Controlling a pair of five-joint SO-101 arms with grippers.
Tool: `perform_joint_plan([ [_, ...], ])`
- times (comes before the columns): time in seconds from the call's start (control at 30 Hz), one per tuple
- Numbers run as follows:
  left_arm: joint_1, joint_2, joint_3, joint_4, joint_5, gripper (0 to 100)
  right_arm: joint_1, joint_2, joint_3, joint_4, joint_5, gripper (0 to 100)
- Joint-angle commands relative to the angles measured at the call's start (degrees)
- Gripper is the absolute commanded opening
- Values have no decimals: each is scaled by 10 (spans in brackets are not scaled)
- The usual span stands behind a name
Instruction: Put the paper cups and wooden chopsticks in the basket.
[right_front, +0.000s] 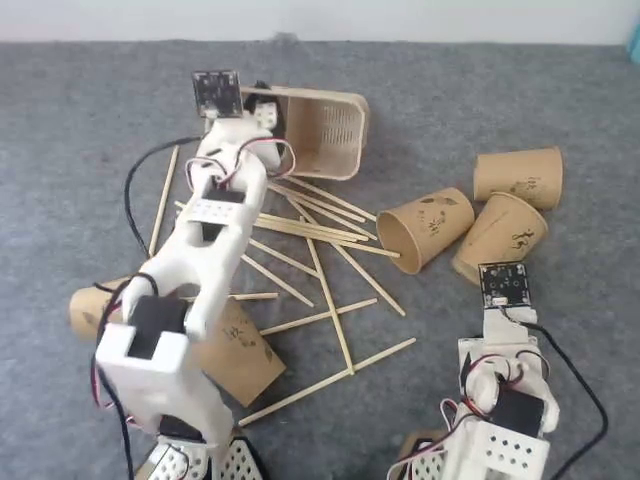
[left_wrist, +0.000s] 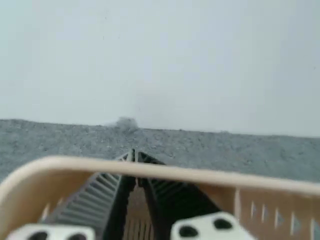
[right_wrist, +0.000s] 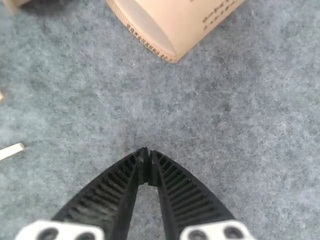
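With the paper cups (right_front: 425, 228) and wooden chopsticks (right_front: 310, 231) all loose on the grey surface (right_front: 80, 120), the left end effector (left_wrist: 134, 154) sits pinched shut at the tipped basket (right_front: 322, 130), probably to right it, while the right end effector (right_wrist: 146, 159), closed and empty, must open for the nearest cup.

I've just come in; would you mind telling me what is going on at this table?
The left gripper, shut, is at the rim of the basket, which lies tipped over. The right gripper, also shut, hangs over the carpet near a paper cup. Wooden chopsticks and other cups lie scattered outside the basket.
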Motion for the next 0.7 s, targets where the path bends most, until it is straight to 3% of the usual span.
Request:
perform_joint_plan([
  [0.0,-4,-12,-70,17,8,15,4,-8,-9,-6,5,8],
  [0.27,-2,-62,-208,196,9,16,4,-8,-9,-6,5,8],
  [0.67,-6,94,-495,360,9,16,4,-8,-9,-6,5,8],
])
